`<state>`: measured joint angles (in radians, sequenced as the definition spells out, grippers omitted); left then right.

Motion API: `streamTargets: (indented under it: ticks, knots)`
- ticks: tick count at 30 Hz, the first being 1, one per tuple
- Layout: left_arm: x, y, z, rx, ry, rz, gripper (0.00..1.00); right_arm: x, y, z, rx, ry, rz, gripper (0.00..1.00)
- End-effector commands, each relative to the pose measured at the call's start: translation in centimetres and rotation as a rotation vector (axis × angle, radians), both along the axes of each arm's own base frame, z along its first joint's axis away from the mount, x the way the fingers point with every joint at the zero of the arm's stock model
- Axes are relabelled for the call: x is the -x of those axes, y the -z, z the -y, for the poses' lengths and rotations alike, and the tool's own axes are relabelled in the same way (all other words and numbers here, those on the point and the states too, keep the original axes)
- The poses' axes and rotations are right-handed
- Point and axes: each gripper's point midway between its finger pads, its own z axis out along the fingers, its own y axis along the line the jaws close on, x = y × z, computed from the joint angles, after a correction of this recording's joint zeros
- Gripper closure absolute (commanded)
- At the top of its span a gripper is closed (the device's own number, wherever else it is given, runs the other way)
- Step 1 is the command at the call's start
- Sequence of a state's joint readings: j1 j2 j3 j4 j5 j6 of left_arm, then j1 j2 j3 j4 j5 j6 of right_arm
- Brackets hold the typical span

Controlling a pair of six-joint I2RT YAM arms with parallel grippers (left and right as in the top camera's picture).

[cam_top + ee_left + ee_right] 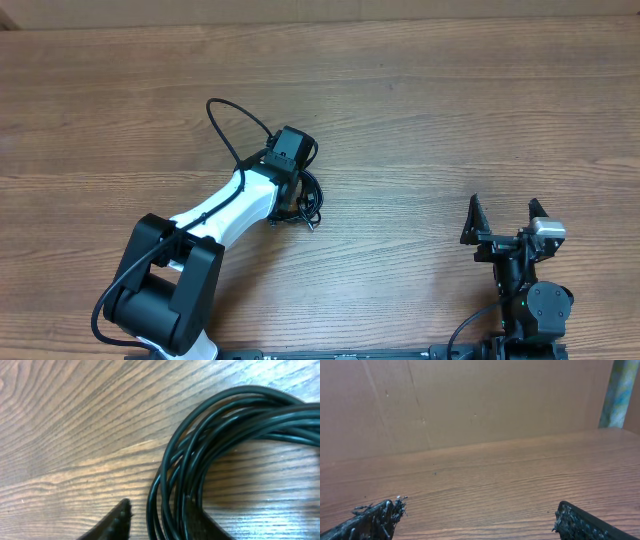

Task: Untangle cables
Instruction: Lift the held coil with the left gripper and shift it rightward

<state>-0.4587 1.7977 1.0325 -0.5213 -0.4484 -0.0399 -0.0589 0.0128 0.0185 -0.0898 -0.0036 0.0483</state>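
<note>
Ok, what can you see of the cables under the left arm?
The cables are thin, glossy black cords, rubbery-looking, wound into a loose coil of many strands that lies flat on the wooden table. From overhead, only part of the coil shows beside the left arm's wrist. The left end effector straddles one side of it. One finger stands clear of the strands, the other sits against them. No plug ends can be made out.

Cables (pixel 225 415): thin black cords, wound into one loose multi-strand coil, flat on the table (pixel 75 435); coil's edge passes between the fingers of the left tool (pixel 159 520)
</note>
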Motion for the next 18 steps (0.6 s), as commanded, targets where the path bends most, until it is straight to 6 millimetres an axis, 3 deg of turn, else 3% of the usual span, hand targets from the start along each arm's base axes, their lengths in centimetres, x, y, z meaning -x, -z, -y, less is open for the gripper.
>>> streamTargets:
  ticks: [1,7,12,18]
  knots:
    - [0.4,0.8,0.5,-0.002,0.051,-0.039,0.16,0.0,0.2,0.0,0.004,-0.002,0.004,0.00]
    - [1.5,1.6,2.0,0.109,0.038,-0.094,0.01,0.0,0.2,0.0,0.004,-0.002,0.004,0.00]
    - [1.9,1.8,2.7,0.186,-0.038,-0.100,0.00,0.0,0.2,0.0,0.004,-0.002,0.004,0.00]
    - [3.9,2.5,5.4,0.380,-0.122,-0.202,0.01,0.0,0.2,0.0,0.004,-0.002,0.004,0.00]
